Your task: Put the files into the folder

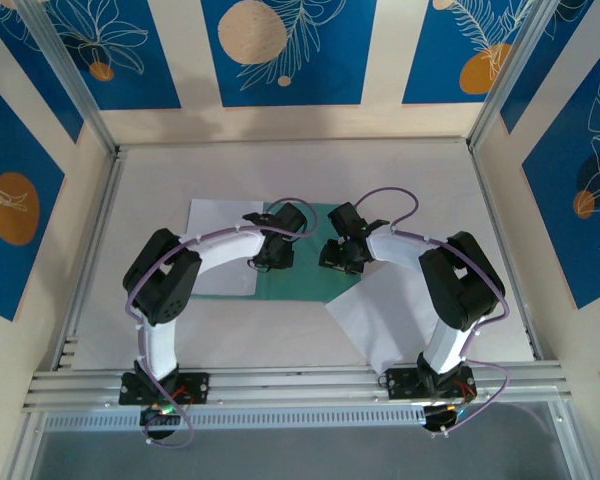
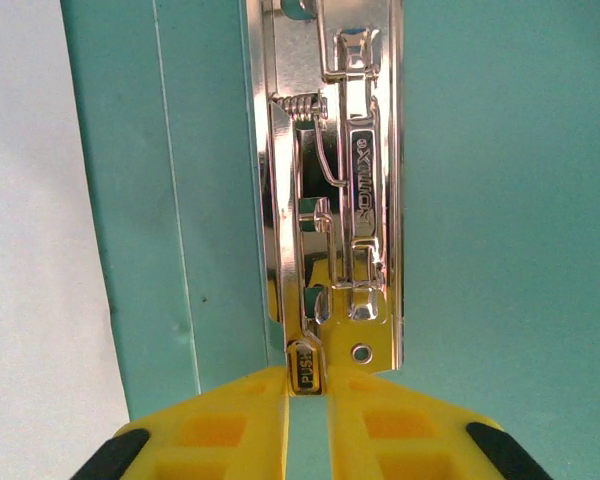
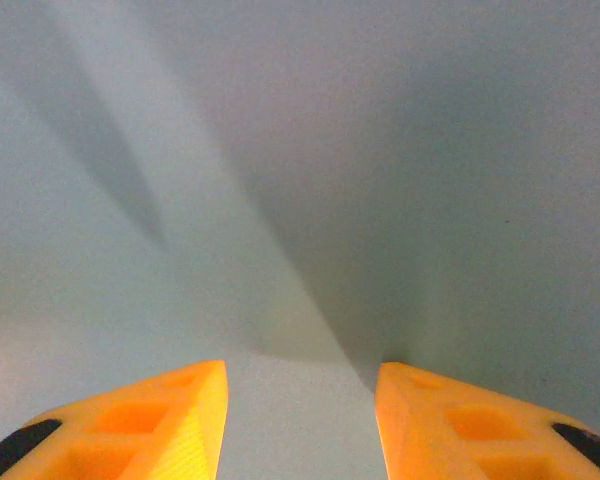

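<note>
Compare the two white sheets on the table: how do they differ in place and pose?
The left sheet lies square with the folder, on its left cover. The right sheet is turned diagonally and lies at the folder's near right corner. Both are blank, white and flat.

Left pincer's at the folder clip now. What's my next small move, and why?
Probably press down the PUSH tab to open the clip: the left pincer pinches that tab, no paper sits under the clip, one white sheet lies on the folder's left cover, another sheet right of the folder.
</note>
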